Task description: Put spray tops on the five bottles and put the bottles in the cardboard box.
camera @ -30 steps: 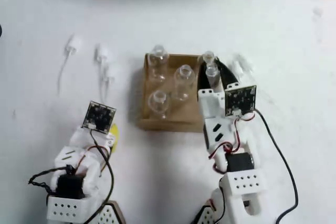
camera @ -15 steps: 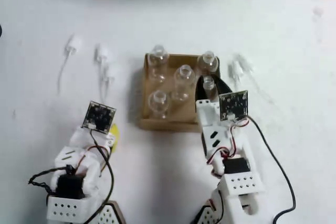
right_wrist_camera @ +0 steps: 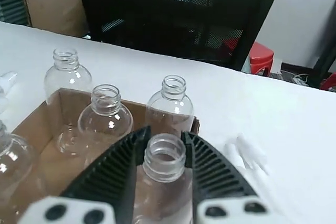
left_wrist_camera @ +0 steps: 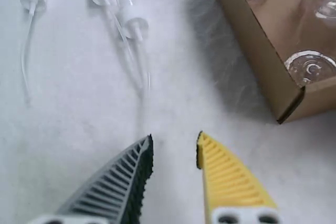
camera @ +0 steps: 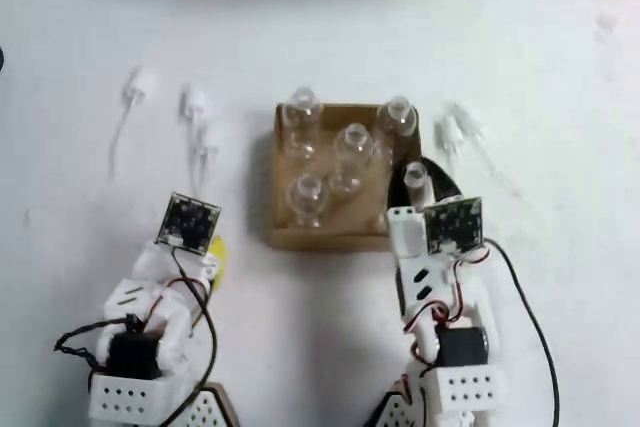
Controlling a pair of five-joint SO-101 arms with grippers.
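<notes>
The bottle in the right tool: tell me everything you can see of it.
The bottle is clear plastic with a threaded, open neck and no spray top on it. It stands upright, its neck clamped between the right tool's black ribbed fingers. It is at the right edge of the cardboard box, on the side toward the arms; whether its base rests on anything is hidden.

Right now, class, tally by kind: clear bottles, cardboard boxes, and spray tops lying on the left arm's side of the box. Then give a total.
Clear bottles: 5
Cardboard boxes: 1
Spray tops: 3
Total: 9
</notes>
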